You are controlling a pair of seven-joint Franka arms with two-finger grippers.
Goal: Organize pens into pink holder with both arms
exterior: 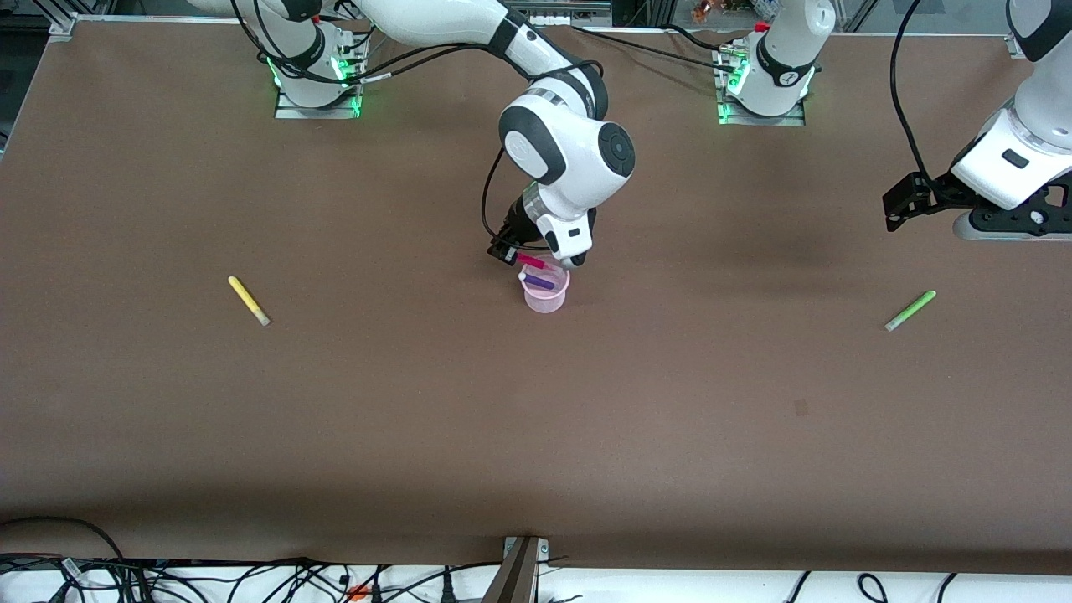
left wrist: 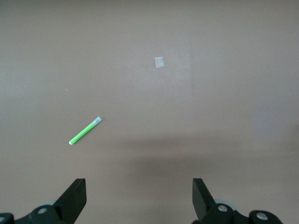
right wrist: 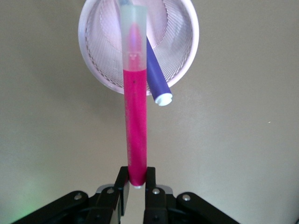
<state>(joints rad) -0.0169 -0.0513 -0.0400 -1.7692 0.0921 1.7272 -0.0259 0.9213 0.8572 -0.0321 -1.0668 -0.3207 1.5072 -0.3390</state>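
The pink holder [exterior: 544, 300] stands mid-table, with the purple pen [exterior: 540, 283] leaning inside it. My right gripper [exterior: 512, 254] is just above the holder, shut on one end of the magenta pen [exterior: 531, 262]. In the right wrist view the gripper [right wrist: 136, 179] grips the magenta pen [right wrist: 135, 130], whose pale cap end is over the holder's mouth [right wrist: 187, 56], beside the purple pen [right wrist: 156, 74]. The yellow pen [exterior: 249, 301] lies toward the right arm's end. The green pen [exterior: 910, 310] lies toward the left arm's end. My left gripper [exterior: 1005, 224] hangs open and empty above the table near the green pen [left wrist: 85, 131].
A small pale square patch [left wrist: 159, 62] lies on the brown table [exterior: 536, 435] near the green pen. Cables run along the table edge nearest the front camera, with a metal bracket [exterior: 523, 569] at its middle.
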